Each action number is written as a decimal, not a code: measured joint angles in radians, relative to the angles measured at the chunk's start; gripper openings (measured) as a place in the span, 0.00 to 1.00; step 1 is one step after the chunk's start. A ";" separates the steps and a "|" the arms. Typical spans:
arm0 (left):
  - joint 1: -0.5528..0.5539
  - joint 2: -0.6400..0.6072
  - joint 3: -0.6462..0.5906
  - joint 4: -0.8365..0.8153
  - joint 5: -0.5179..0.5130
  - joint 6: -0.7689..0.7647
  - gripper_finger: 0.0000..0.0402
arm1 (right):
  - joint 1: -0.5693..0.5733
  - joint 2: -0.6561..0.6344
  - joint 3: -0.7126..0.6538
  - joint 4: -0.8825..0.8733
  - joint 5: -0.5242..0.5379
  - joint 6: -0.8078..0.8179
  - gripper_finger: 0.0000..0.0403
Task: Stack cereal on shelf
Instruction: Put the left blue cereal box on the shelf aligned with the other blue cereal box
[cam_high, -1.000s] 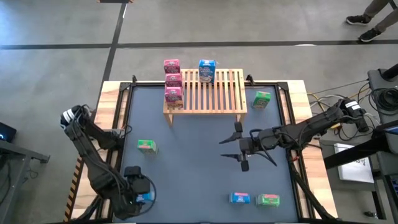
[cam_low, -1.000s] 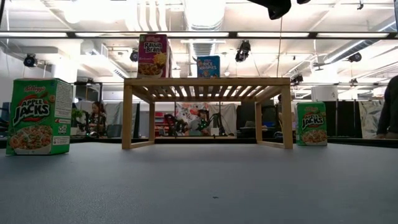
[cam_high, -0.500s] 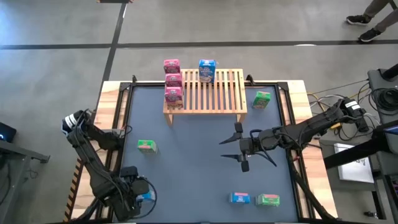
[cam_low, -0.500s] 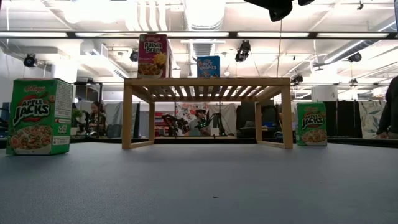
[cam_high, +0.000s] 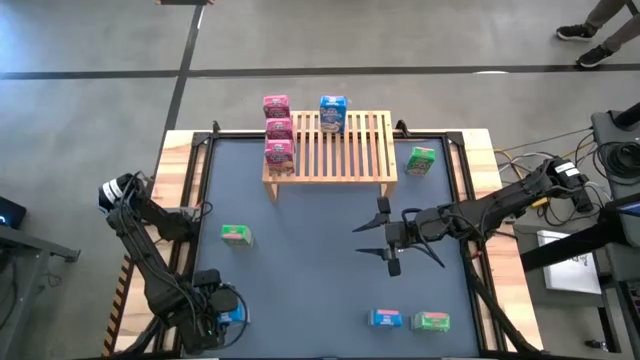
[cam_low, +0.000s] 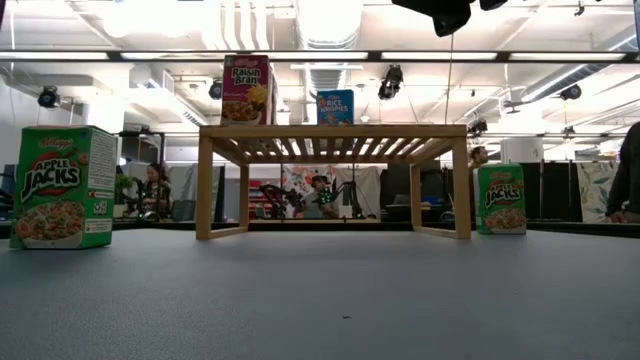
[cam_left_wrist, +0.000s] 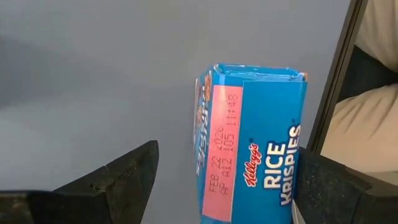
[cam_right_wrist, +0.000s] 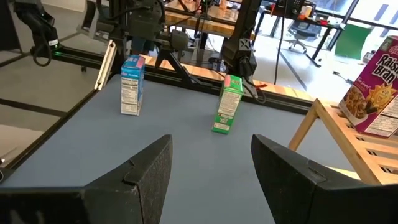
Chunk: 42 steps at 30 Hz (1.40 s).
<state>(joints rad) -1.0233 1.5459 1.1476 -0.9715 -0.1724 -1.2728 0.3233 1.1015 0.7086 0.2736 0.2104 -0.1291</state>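
The wooden slatted shelf (cam_high: 335, 148) stands at the table's far middle. Three pink boxes (cam_high: 278, 130) stand in a row along its left end and one blue box (cam_high: 332, 113) at its far edge. My left gripper (cam_high: 226, 314) is open at the near left corner, its fingers on either side of an upright blue Rice Krispies box (cam_left_wrist: 255, 162), which stands on the table (cam_right_wrist: 132, 85). My right gripper (cam_high: 385, 240) is open and empty above the table's middle right. My left gripper comes down from above with its fingers either side of the blue box. One finger (cam_left_wrist: 336, 186) lies close against the box's broad side (cam_left_wrist: 297, 143); I cannot tell whether they touch. The other finger (cam_left_wrist: 118, 180) stands well clear.
A green box (cam_high: 236, 234) stands on the table left of centre, another (cam_high: 421, 160) right of the shelf. A blue box (cam_high: 386, 318) and a green box (cam_high: 432, 321) lie at the near right. The table's black rim (cam_high: 200, 190) runs beside the left arm.
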 joint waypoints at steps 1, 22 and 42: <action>-0.001 0.000 0.000 -0.001 0.000 0.001 0.77 | 0.000 0.000 0.000 0.000 0.000 0.000 0.52; -0.003 0.000 -0.001 0.007 0.000 0.014 0.51 | 0.000 0.000 0.000 0.000 0.000 -0.001 0.52; -0.001 -0.085 0.002 0.007 -0.083 0.089 0.46 | 0.000 0.000 0.000 0.001 0.000 -0.001 0.52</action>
<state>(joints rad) -1.0241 1.4605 1.1496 -0.9649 -0.2555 -1.1837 0.3233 1.1015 0.7082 0.2741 0.2107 -0.1303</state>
